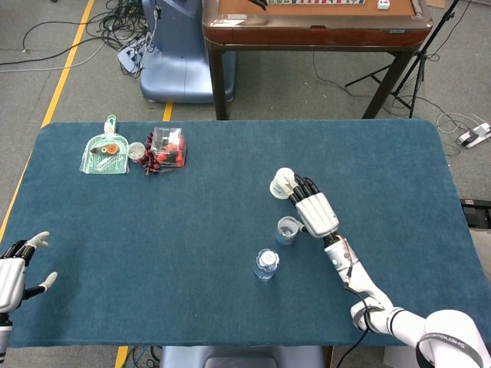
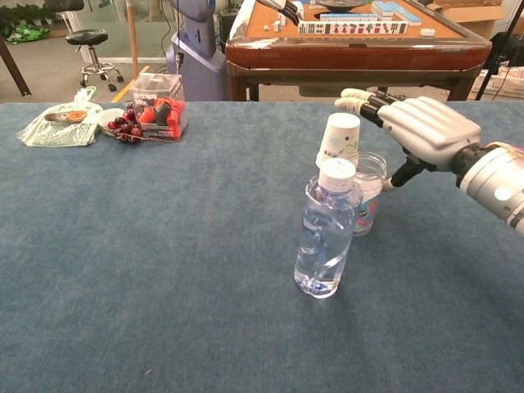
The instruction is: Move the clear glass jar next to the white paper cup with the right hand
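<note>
Counting the items on the blue-covered table [image 1: 192, 291]: one glass jar [image 1: 287, 229], one paper cup [image 1: 281, 184], one water bottle [image 1: 265, 264], one clear plastic box [image 1: 168, 145] with red contents, one green dustpan-shaped tray [image 1: 106, 152] and one cluster of dark red beads [image 1: 150, 161] beside the box. The jar stands upright with no lid, just in front of the cup on the robot's side and slightly toward the robot's right; the chest view shows it partly hidden behind the bottle [image 2: 327, 229], with a pale blue and pink label [image 2: 364, 210] whose writing is too small to read. The cup [image 2: 339, 141] stands upside down and carries a small printed mark, also unreadable. The bottle is capped in white and bears no readable label. Two hands are present. The right hand [image 1: 313, 207] sits over and just beside the jar, its pale-tipped fingers [image 2: 370, 99] stretched flat toward the cup, with the thumb lowered at the jar's rim; whether the thumb actually touches the glass cannot be told, and no grasp around the jar is visible. The left hand [image 1: 14, 268] hovers at the table's near left edge, fingers spread, holding nothing. Beyond the table stands one wooden-framed games table [image 2: 352, 41] bearing a row of tiles, markings illegible.
</note>
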